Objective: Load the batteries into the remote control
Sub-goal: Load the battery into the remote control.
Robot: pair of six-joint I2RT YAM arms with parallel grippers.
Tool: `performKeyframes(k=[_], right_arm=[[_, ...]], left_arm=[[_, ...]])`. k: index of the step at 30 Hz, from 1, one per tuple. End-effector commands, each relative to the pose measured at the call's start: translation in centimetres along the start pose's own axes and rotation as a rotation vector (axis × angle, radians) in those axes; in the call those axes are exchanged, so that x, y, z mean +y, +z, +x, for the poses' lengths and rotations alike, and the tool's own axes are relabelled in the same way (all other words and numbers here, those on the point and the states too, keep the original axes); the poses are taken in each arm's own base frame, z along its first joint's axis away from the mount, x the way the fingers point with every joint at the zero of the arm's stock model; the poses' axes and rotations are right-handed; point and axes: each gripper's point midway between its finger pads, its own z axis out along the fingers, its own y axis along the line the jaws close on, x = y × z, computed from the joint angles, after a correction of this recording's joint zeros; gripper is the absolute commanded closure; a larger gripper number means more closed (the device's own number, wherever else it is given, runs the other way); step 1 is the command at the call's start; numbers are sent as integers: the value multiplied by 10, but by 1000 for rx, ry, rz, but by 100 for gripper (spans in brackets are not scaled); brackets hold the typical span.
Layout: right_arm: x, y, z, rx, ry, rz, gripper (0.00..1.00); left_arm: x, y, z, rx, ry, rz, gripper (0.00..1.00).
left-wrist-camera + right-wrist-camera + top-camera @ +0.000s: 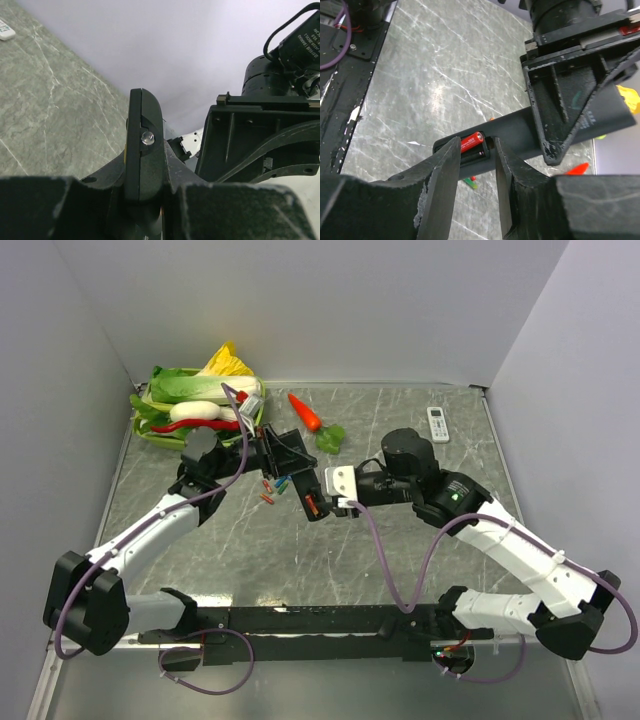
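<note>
on a grey marble bench (300, 560) between white walls (350, 310), a green tray (145, 428) holds vegetables (190, 390); above loose batteries (272, 488), left jaws clamp the remote control (142, 125), right jaws apart astride its red battery (471, 141).

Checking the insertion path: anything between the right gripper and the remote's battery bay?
Nothing visible. The right gripper straddles the open end of the remote control, and a red battery already lies in the bay between its fingers.

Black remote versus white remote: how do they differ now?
The black remote is clamped in the left gripper, lifted; the white remote lies loose on the table. The black remote looks longer than the white one. A red battery shows in the black remote, none in the white. Both are slim rectangles.
</note>
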Motion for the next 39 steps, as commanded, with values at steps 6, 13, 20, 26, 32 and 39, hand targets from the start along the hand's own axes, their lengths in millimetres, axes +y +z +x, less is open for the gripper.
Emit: performKeyframes(k=[6,13,20,26,32,39], right_arm=[[-4,7,-16,-34,-47,-17,64],[-2,13,-15,-36,-39,-34,66],[-2,17,-11,-30,-33,-42,68],[0,20,-5,-18,-26,-50,69],[3,21,4,4,-13,-54,75],[11,20,15,26,7,-61,83]], left_arm=[[-34,-3,-15,-14,105,76,98],[-35,-2,-15,-4,109,77,98],[-35,-2,-16,1,111,78,98],[-37,-1,-17,1,112,81,98],[-40,-1,-19,-11,105,93,98],[-50,-2,-28,-52,93,118,98]])
